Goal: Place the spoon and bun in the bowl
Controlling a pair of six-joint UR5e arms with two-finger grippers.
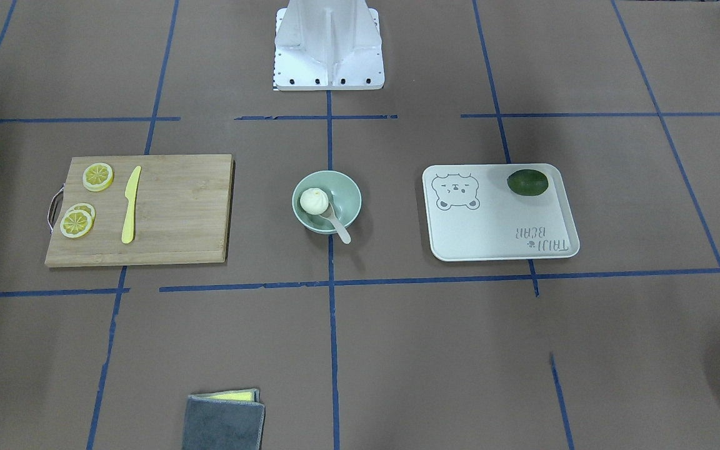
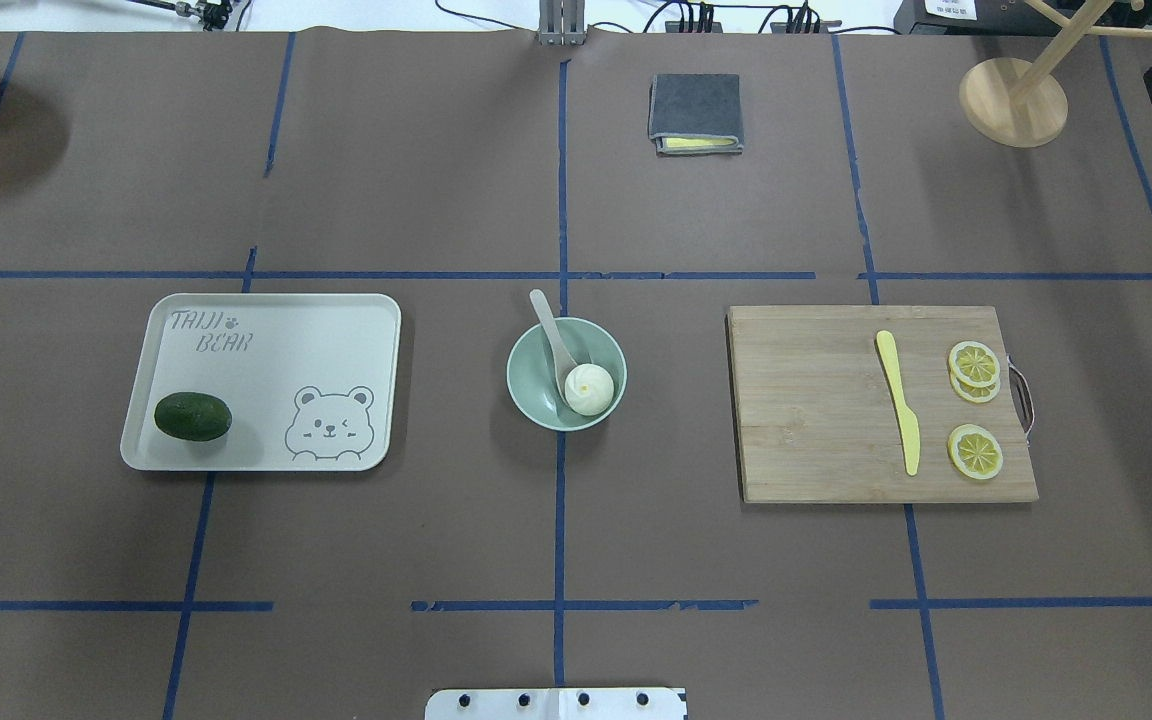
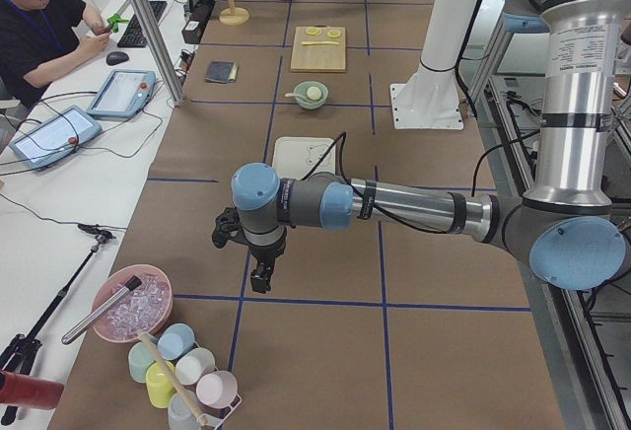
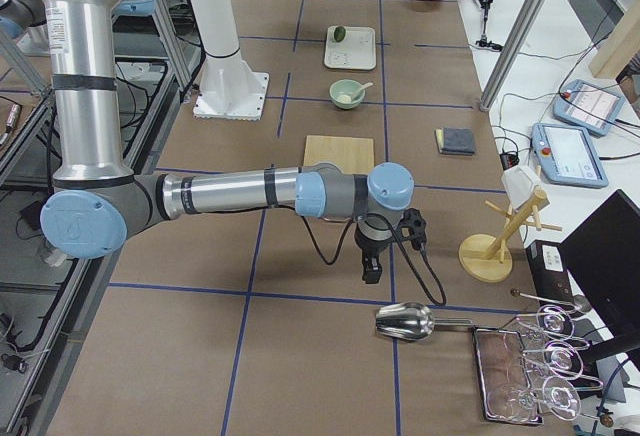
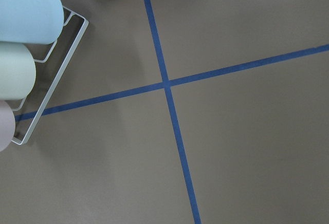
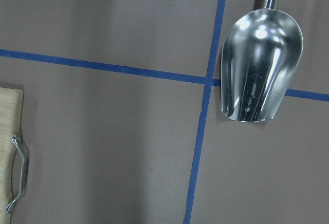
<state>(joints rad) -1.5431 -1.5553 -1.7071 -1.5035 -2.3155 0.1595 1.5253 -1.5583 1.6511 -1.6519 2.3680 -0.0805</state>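
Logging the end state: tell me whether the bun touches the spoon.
Touching. The overhead view shows the bun resting against the scoop of the spoon inside the bowl, no gap.

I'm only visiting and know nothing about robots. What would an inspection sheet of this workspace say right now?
Surface: brown table marked with a blue tape grid.
Job's things: bun and spoon lie in the bowl; the spoon's handle sticks out over the rim.
Clutter: dark green fruit on tray; knife and lemon slices on cutting board; folded cloth; metal scoop; cup rack.
Grippers: left gripper and right gripper hang far from the bowl; open or shut, cannot tell.
Cables: black cable loops from the right wrist.
Surroundings: person seated at a side desk.
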